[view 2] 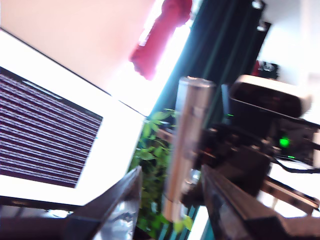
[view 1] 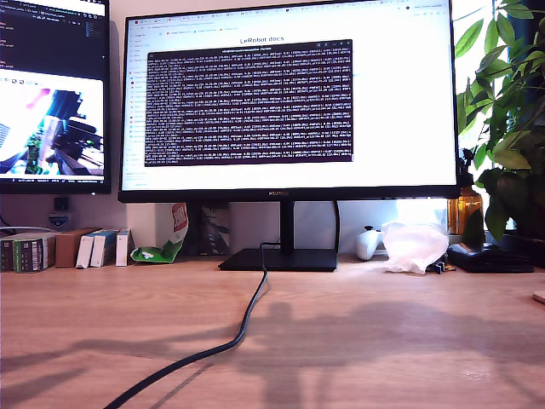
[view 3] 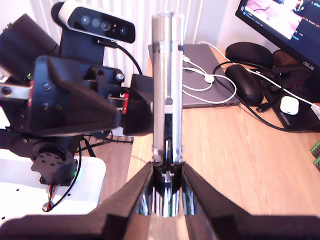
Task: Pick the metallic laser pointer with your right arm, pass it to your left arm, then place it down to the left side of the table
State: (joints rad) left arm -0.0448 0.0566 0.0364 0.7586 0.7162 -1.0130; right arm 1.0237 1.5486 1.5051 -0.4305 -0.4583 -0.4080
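The metallic laser pointer (view 3: 166,80) is a slim silver cylinder with a clip along its side, held in the air. My second gripper (view 3: 167,167) is shut on its lower end. My first gripper (view 2: 171,172) is open, with a finger on each side of the pointer (view 2: 187,135) at about mid-length and a gap showing on one side. The second wrist view shows the first gripper (view 3: 131,102) beside the pointer, under its white-grey camera module (view 3: 95,22). The exterior view shows only the table (view 1: 383,341) with arm shadows, and no arm or pointer.
A large monitor (view 1: 289,94) on a black stand, a black cable (view 1: 243,328), a white mouse (view 1: 368,243), a plastic bag (view 1: 415,245), small boxes (view 1: 85,249) and a plant (view 1: 507,128) line the table's back. A laptop (view 3: 200,80) and cables lie below the grippers.
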